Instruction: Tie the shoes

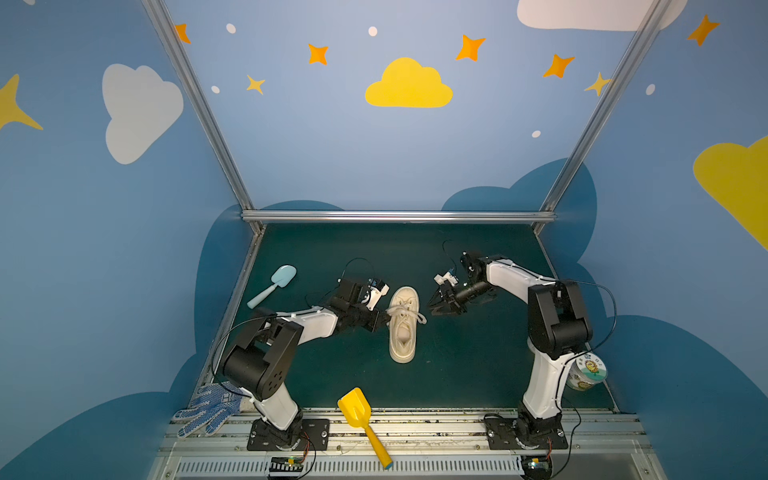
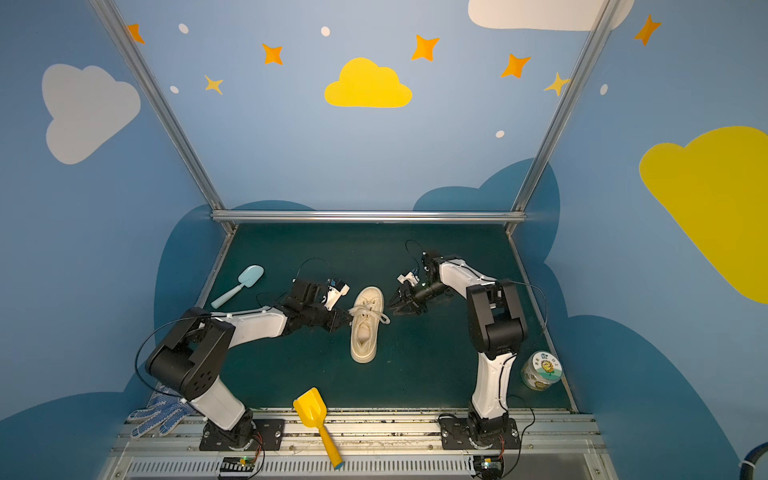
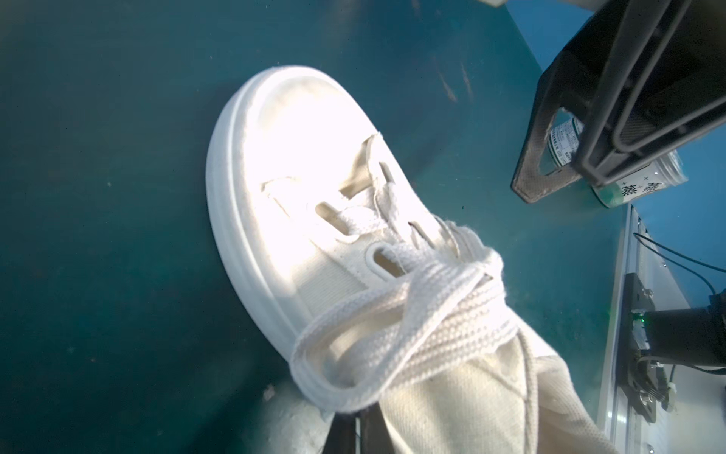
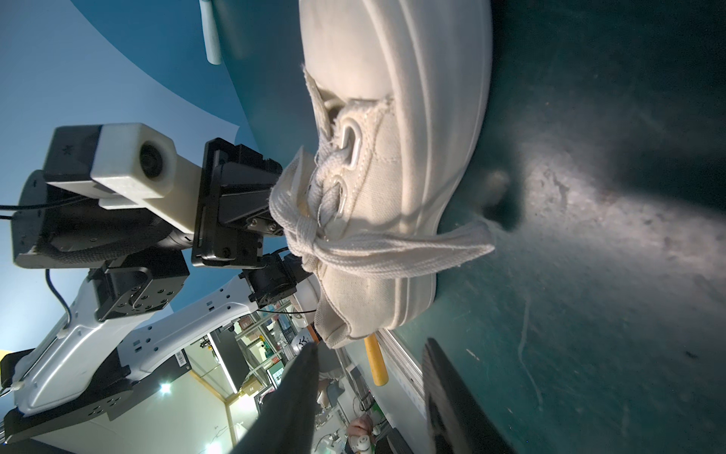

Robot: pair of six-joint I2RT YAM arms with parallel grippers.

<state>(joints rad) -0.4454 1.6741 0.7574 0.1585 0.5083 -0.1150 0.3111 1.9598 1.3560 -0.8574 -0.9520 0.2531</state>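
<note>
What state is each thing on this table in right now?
Sneaker: upright on its sole.
Laces: knotted, loops out to both sides.
Left hand: shut on a lace loop.
Right hand: open, empty, beside the sneaker.
Yellow shovel: lying flat, untouched.
Glove: lying flat.
Jar: lid on.
Blue scoop: lying flat.

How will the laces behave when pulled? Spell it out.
The laces are flat woven fabric in slack loops, so they will probably flop and follow a pull. Their coarse weave likely gives the left pincer decent grip. The shoe sits unanchored on the mat, so a hard tug may drag it.
</note>
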